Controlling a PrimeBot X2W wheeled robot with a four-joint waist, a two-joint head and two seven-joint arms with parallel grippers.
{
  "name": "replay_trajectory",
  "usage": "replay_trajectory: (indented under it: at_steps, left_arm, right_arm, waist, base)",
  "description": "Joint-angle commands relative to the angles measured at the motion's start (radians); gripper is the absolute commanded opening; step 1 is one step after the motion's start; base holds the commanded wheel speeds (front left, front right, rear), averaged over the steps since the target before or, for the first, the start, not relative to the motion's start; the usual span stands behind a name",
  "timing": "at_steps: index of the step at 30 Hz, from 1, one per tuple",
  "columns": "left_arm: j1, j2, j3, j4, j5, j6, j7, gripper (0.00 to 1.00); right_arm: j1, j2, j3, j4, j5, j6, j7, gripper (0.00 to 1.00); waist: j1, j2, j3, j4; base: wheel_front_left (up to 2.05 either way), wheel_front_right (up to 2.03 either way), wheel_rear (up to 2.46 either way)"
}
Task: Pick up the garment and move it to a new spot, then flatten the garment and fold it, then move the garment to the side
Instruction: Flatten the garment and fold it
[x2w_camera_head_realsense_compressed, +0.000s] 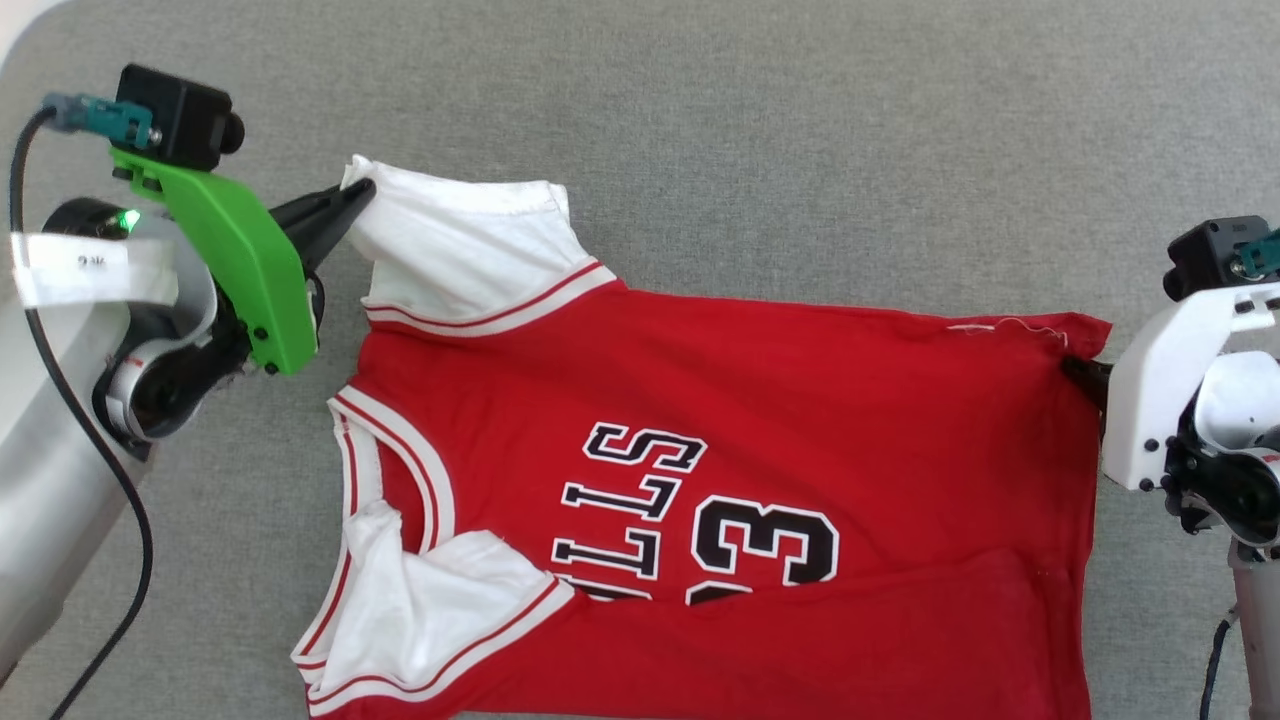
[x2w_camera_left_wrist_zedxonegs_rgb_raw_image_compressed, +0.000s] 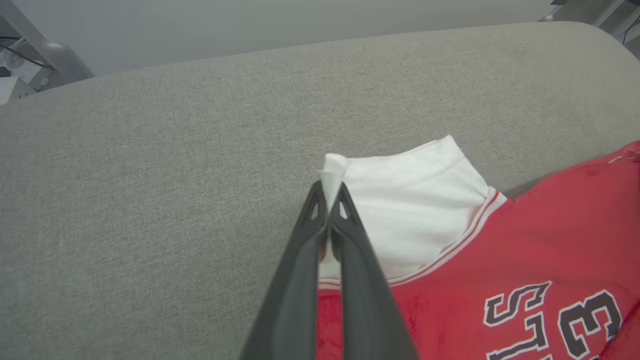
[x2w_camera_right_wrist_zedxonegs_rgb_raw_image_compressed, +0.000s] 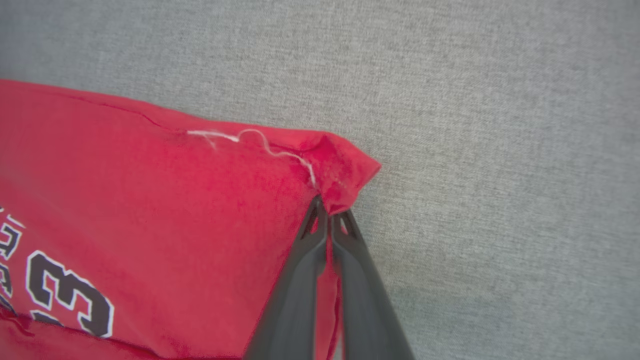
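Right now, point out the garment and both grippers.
garment (x2w_camera_head_realsense_compressed: 800, 400), head view, red chest panel.
left gripper (x2w_camera_left_wrist_zedxonegs_rgb_raw_image_compressed: 330, 188), left wrist view, fingertips pinching white sleeve.
right gripper (x2w_camera_right_wrist_zedxonegs_rgb_raw_image_compressed: 330, 212), right wrist view, fingertips pinching red hem corner.

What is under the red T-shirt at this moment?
The T-shirt lies on the grey fabric surface, which shows around it. Anything else beneath is covered; its own folded-over flap hides part of the print.

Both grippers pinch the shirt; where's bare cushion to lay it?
Widest bare patch: gray cushion beyond the garment's far edge, between left gripper and right gripper. Smaller strip left of the collar. Crowded: near side, where the garment runs out of view.
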Motion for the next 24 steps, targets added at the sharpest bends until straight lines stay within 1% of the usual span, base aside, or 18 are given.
replay_trajectory:
  at_steps: [1,4,8,13,17,21,22,24]
  left_arm:
    - [0.047,0.013,0.010,-0.017,-0.018,0.015,-0.029,0.00]
    - [0.125,0.031,0.019,-0.061,-0.032,0.044,-0.079,0.00]
    - [0.264,0.057,0.026,-0.133,-0.064,0.103,-0.146,0.00]
    - [0.464,0.078,0.027,-0.222,-0.127,0.178,-0.225,0.00]
    - [0.613,0.091,0.034,-0.271,-0.185,0.239,-0.285,0.00]
    - [0.739,0.082,0.026,-0.305,-0.243,0.272,-0.323,0.00]
    - [0.760,0.076,0.024,-0.306,-0.256,0.275,-0.327,0.00]
    - [0.789,0.056,0.023,-0.306,-0.285,0.264,-0.335,0.00]
  right_arm:
    - [0.033,0.007,-0.015,-0.025,-0.011,0.000,-0.021,0.00]
    - [0.097,0.024,-0.043,-0.070,-0.022,0.000,-0.046,0.00]
    - [0.204,0.045,-0.075,-0.099,-0.028,0.000,-0.082,0.00]
    - [0.341,0.088,-0.096,-0.093,-0.033,0.000,-0.140,0.00]
    - [0.406,0.112,-0.098,-0.057,-0.039,0.000,-0.197,0.00]
    - [0.453,0.129,-0.110,-0.023,-0.039,0.000,-0.253,0.00]
    - [0.461,0.132,-0.115,-0.017,-0.039,0.000,-0.266,0.00]
    - [0.480,0.135,-0.122,-0.002,-0.044,0.000,-0.296,0.00]
  waist:
    - [0.0000,0.0000,-0.059,0.027]
    - [0.0000,0.0000,-0.097,0.039]
    - [0.0000,0.0000,-0.147,0.056]
    - [0.0000,0.0000,-0.196,0.069]
    - [0.0000,0.0000,-0.223,0.067]
    - [0.0000,0.0000,-0.234,0.064]
    - [0.0000,0.0000,-0.235,0.064]
    - [0.0000,0.0000,-0.237,0.069]
  base:
    - [0.00,0.00,0.00]
    - [0.00,0.00,0.00]
    - [0.00,0.00,0.00]
    - [0.00,0.00,0.00]
    - [0.00,0.00,0.00]
    - [0.00,0.00,0.00]
    - [0.00,0.00,0.00]
    - [0.00,0.00,0.00]
